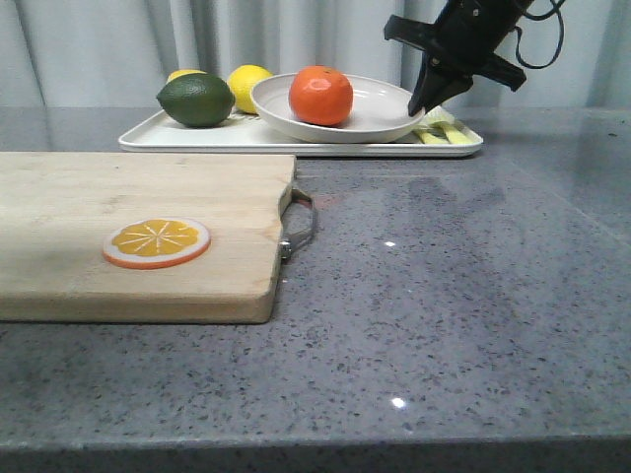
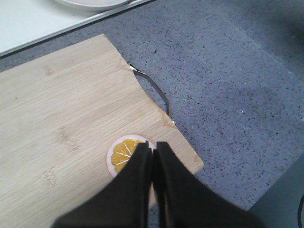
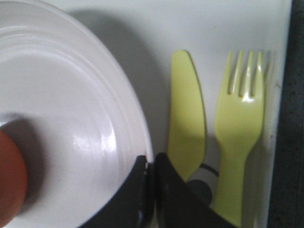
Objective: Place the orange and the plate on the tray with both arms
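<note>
Orange [image 1: 320, 96] rests in the off-white plate [image 1: 380, 116] on the tray [image 1: 197, 138] at the table's far edge; right gripper [image 3: 153, 164] pinches the plate's rim, left gripper [image 2: 153, 151] clenched empty above the cutting board [image 2: 61, 123].

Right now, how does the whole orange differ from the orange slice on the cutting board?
The orange is a round, whole, deep-orange fruit; the orange slice is a flat disc with a pale rim and yellow-orange segments. The orange sits in the plate on the tray at the back; the orange slice lies flat on the cutting board nearer the camera. Both are untouched by any fingers.
</note>
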### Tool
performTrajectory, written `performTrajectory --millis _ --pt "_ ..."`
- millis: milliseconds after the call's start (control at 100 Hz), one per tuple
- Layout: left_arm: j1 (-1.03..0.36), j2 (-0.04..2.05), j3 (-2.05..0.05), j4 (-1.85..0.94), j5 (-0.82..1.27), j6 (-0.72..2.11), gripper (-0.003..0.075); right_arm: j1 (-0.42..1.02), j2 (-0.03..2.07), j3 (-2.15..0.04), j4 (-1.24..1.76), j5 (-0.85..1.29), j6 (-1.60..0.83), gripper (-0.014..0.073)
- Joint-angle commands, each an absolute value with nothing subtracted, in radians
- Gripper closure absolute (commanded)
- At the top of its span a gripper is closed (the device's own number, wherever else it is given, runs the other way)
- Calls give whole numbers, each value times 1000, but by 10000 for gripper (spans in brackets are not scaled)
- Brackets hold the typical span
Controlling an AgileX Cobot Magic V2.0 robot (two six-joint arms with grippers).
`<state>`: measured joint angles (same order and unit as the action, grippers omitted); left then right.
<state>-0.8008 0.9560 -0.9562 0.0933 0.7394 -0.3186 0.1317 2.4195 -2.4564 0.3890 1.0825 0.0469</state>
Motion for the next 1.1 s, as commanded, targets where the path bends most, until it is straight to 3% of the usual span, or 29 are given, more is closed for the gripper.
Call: performTrajectory --millis 0,100,340,610,710,890,1090 --pt "-806 941 -982 99 680 -327 739 134 2349 -2494 425 1027 39 652" --pt "-806 941 -982 99 680 -327 739 139 2349 -2494 425 1026 39 626" --pt "-806 941 -982 99 680 -327 739 138 2349 -2494 425 1026 39 397" --pt "-806 941 -982 99 682 -327 739 137 2339 -2513 426 1084 38 384" --pt "-806 941 -982 99 682 -327 739 137 2333 -2538 425 1133 38 436" --pt "-806 941 -982 99 682 -327 739 137 2312 -2553 424 1224 17 666" --pt "-806 939 -982 101 682 -327 739 137 2269 -2553 410 1332 0 662"
